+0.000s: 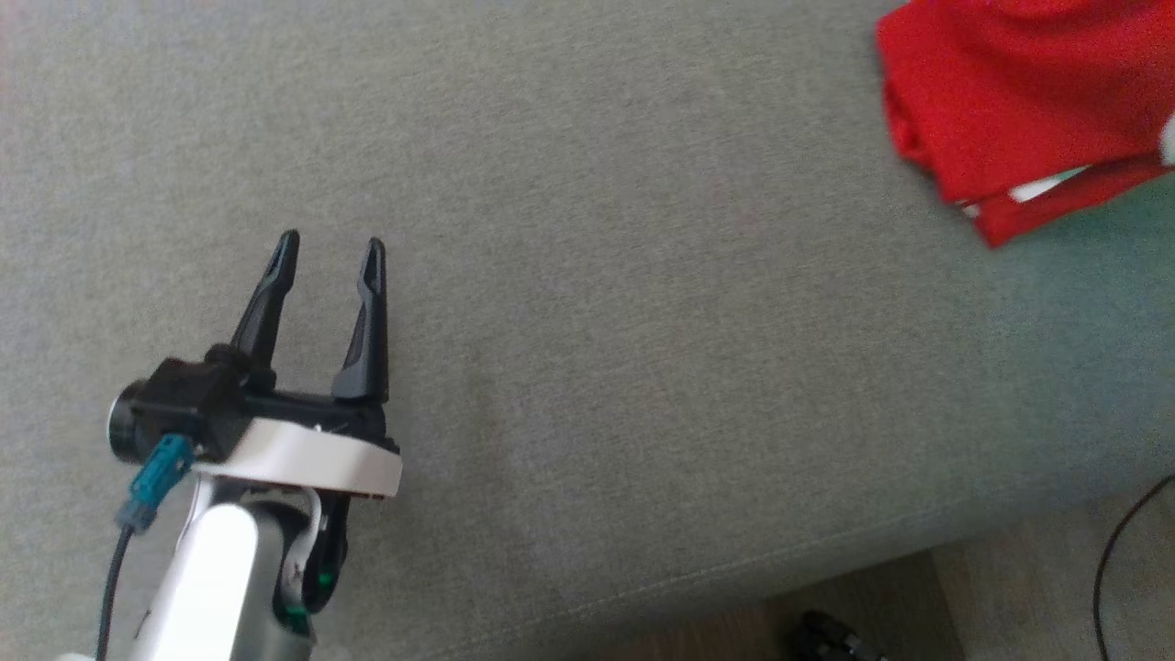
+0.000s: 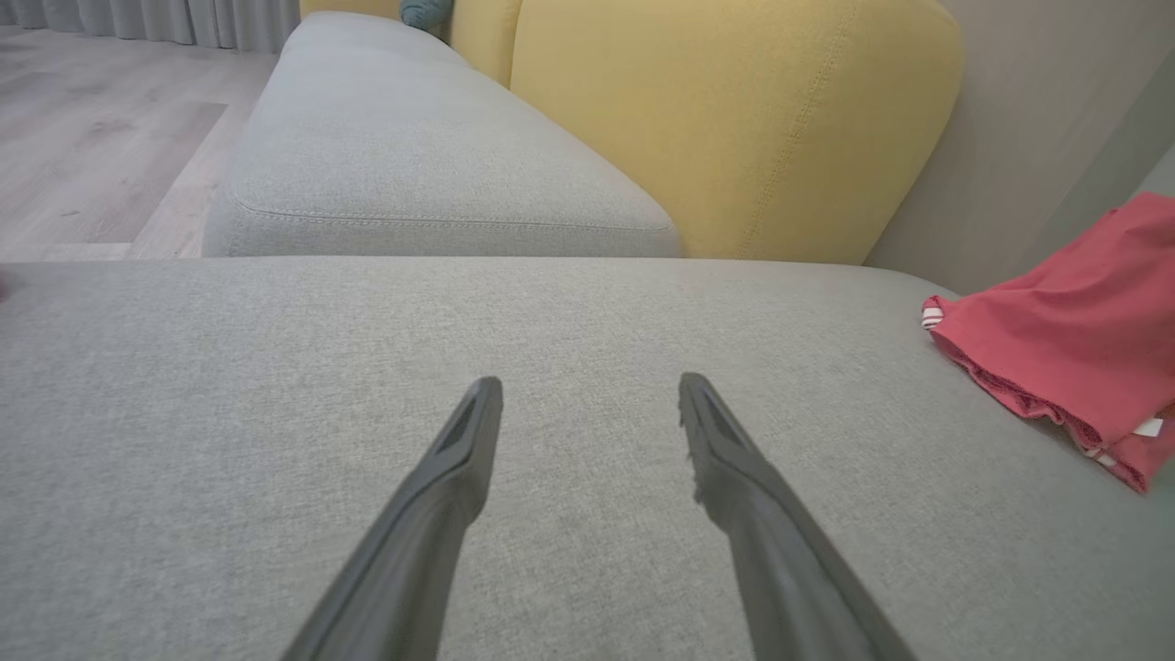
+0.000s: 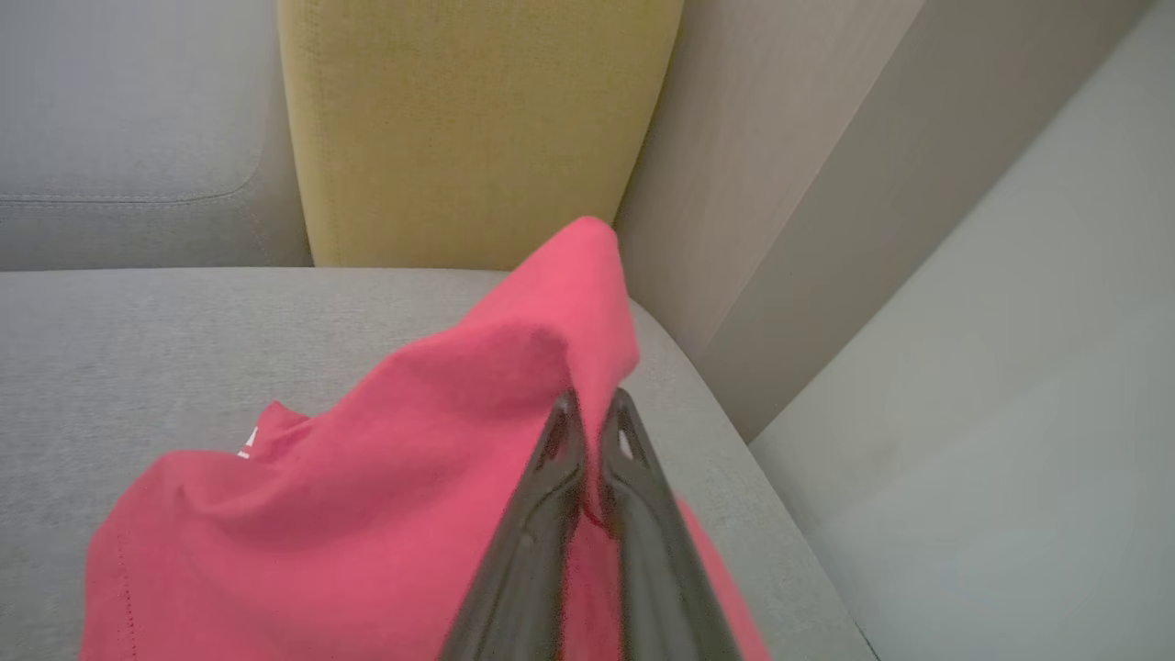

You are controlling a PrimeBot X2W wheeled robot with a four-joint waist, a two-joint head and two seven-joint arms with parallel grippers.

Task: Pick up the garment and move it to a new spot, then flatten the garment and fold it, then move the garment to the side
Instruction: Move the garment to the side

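While my right hand (image 3: 592,404) clenches a fold of the red garment (image 3: 386,477) at the sofa seat's (image 1: 643,321) right end, left hand (image 1: 331,240) spread open above the seat's middle

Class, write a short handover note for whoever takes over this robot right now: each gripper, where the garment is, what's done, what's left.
Left gripper: jaws open, empty, hovering over the bare grey seat cushion.
Right gripper: jaws shut on an edge of the red garment, with the pinched cloth raised.
Garment: lying in layers at the cushion's right end.
Done: it looks folded, judging by the layers.
Left: probably finish setting it aside, then release.
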